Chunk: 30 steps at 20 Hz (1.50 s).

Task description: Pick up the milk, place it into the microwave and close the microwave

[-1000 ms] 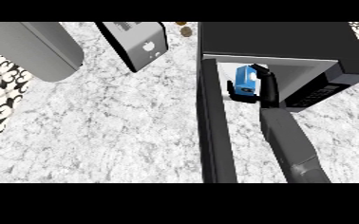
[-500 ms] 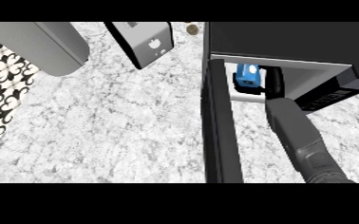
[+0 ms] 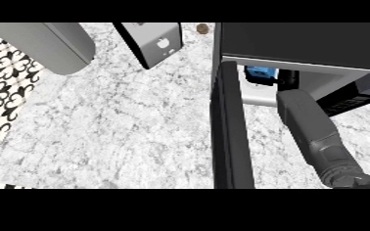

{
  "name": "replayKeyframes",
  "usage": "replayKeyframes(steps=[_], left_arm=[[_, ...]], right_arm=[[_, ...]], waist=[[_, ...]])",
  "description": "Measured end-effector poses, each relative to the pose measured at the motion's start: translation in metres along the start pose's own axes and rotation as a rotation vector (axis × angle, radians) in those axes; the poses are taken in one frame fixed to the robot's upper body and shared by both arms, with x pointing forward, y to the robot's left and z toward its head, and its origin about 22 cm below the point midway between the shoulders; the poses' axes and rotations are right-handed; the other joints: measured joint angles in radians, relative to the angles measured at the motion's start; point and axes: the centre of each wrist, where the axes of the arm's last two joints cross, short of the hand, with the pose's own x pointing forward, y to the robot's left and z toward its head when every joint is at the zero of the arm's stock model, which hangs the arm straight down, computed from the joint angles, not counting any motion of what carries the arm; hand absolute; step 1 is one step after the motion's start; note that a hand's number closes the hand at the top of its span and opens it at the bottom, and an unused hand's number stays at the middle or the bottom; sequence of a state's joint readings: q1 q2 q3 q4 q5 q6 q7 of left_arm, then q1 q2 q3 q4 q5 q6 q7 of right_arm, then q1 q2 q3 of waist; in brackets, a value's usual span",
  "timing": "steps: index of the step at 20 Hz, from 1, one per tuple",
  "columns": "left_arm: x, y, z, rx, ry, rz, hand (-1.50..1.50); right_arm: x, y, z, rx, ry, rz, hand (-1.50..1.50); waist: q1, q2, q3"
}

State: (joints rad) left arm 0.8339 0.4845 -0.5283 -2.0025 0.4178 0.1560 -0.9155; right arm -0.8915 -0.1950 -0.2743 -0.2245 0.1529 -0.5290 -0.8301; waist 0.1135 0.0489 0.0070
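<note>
Milk [image 3: 260,73] sits upper right, inside the microwave [image 3: 289,41]; likely light, stiff, best held by its sides; right hand [image 3: 288,80] beside it, fingers' state unclear; door [image 3: 230,127] open.

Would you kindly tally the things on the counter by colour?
Blue: 1, the milk
Black: 1, the microwave
Grey: 2, the toaster and a rounded appliance
Brown: 1, a small round thing
Total: 5

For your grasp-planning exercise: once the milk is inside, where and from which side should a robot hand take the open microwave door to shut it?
Take the microwave door at its free near end, from its left outer face; it stands open toward the viewer, hinged at the microwave.
</note>
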Motion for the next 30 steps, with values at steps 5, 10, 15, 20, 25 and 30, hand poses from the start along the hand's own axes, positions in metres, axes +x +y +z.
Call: replayKeyframes(steps=[5, 10, 15, 20, 25, 30], left_arm=[[-0.005, 0.004, -0.001, -0.006, 0.007, 0.000, -1.50], [-0.008, 0.006, -0.003, -0.015, 0.012, 0.004, -1.50], [-0.010, 0.007, -0.005, -0.021, 0.013, 0.007, -1.50], [-0.010, 0.008, -0.008, -0.036, 0.005, 0.002, -1.50], [-0.012, 0.013, -0.012, -0.050, 0.001, -0.012, -1.50], [-0.014, 0.012, -0.014, -0.049, 0.011, -0.011, -1.50]], right_arm=[[0.004, -0.001, -0.007, -0.057, -0.031, 0.052, 1.50], [0.007, -0.005, -0.015, -0.138, -0.043, 0.134, 1.50], [0.008, -0.005, -0.016, -0.180, -0.041, 0.175, 1.50], [-0.019, -0.026, 0.003, -0.211, 0.108, 0.421, -1.50], [-0.026, -0.033, 0.009, -0.218, 0.157, 0.598, -1.50], [-0.010, -0.005, 0.006, -0.046, 0.042, 0.538, -1.50]], waist=[[0.009, 0.007, 0.000], [0.017, 0.011, 0.000], [0.022, 0.013, 0.001], [0.045, 0.028, -0.015], [0.072, 0.031, -0.022], [0.061, 0.021, -0.006]])
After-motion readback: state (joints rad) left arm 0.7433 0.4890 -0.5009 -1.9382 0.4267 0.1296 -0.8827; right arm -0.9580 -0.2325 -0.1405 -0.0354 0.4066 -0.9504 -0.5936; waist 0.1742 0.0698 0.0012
